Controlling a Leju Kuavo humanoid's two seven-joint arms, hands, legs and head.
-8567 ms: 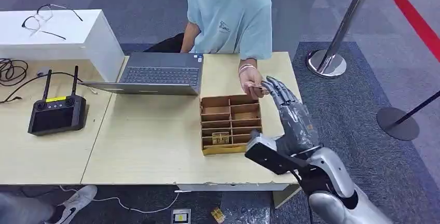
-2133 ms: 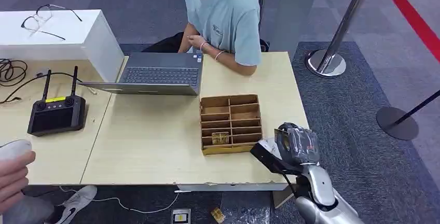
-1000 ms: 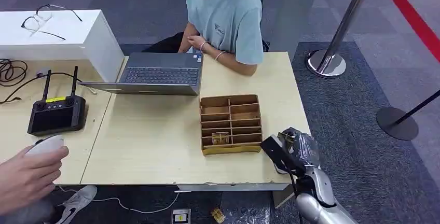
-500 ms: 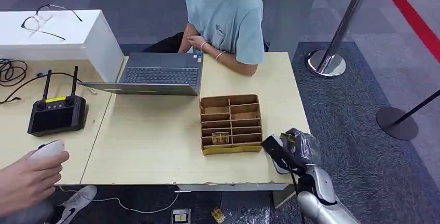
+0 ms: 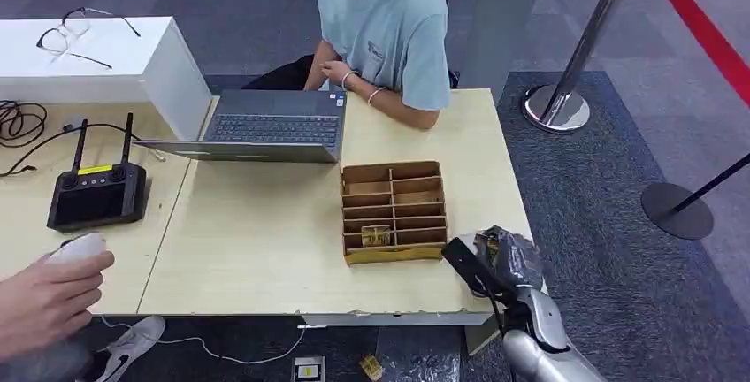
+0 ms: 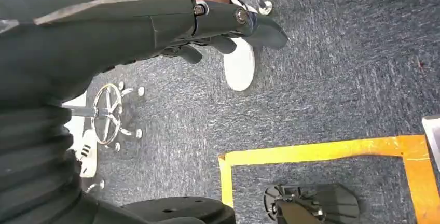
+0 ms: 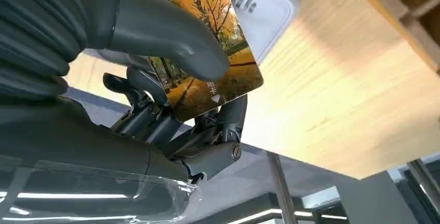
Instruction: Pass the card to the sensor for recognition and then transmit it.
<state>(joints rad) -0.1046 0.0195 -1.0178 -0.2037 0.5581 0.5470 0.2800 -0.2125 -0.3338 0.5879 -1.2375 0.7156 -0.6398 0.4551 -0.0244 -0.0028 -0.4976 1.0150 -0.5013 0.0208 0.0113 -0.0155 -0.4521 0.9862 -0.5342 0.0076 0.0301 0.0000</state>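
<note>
Low at the table (image 5: 265,249) edge, right hand (image 5: 506,256) pinching card (image 7: 207,63), over sensor (image 7: 262,6)

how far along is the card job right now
Done: the right hand holds the card, pinched under its thumb. In hand: the card sits over the white sensor at the table's near right corner, so recognition looks underway. Left: passing the card on; the seated person has both hands drawn in, not reaching for it.
</note>
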